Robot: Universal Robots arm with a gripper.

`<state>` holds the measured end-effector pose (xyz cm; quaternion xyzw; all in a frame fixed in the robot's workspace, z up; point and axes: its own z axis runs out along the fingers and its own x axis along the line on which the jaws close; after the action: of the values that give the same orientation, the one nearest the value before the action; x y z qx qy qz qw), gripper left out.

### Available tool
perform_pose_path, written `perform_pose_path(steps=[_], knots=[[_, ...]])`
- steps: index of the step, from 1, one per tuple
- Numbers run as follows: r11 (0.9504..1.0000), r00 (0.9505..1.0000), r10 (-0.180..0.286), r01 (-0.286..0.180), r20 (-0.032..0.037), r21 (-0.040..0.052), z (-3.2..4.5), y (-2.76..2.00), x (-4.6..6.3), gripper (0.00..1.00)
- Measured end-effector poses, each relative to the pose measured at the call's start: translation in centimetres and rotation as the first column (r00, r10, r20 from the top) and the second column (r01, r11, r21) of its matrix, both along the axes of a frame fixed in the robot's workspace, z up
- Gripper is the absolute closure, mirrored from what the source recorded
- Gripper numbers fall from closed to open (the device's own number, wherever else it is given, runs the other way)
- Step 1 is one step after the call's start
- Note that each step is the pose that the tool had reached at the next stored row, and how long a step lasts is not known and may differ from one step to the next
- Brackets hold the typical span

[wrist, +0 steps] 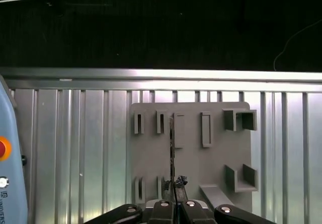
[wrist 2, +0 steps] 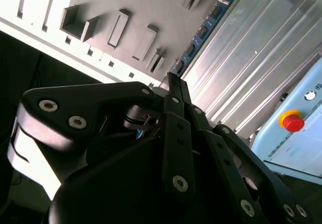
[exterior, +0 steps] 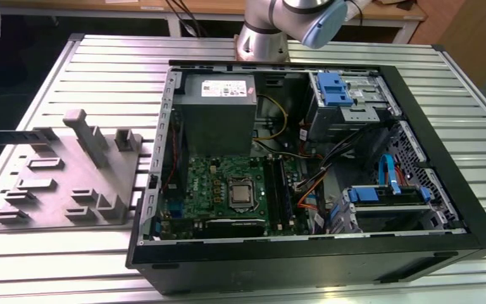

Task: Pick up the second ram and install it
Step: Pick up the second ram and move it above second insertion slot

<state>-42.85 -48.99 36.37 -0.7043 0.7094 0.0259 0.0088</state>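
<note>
Holding the second ram (wrist 2: pixel 201 32) by one end, the gripper (wrist 2: pixel 171 83) has its fingers clenched on the stick, and the rest of the stick pokes out past the fingertips. In the first wrist view the second ram (wrist: pixel 172 148) reads as a thin dark edge-on line running out from the gripper (wrist: pixel 174 196). In both wrist views the grey tray (wrist: pixel 211 168) sits behind the stick and looks well apart from it, so I judge the ram is lifted clear and hanging in the air over the tray and the slatted table (exterior: pixel 99 63). The pick-up part looks done. The install part is not: the open computer case (exterior: pixel 445 190) lies on the table to the exterior view's right of the tray (exterior: pixel 57 183), and nothing is over the long black sockets (exterior: pixel 278 190) beside the processor on the motherboard (exterior: pixel 218 183). I can't tell whether a stick already sits in those sockets.
</note>
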Motion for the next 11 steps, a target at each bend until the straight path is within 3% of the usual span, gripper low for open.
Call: perform_pose_path(steps=[7,11], knots=[[1.0,1.0,0.0,0.0,0.0001,0.0,1.91,0.01,0.0,0.92],[1.0,1.0,0.0,0.0,0.0003,0.0002,1.93,0.01,0.0,0.92]])
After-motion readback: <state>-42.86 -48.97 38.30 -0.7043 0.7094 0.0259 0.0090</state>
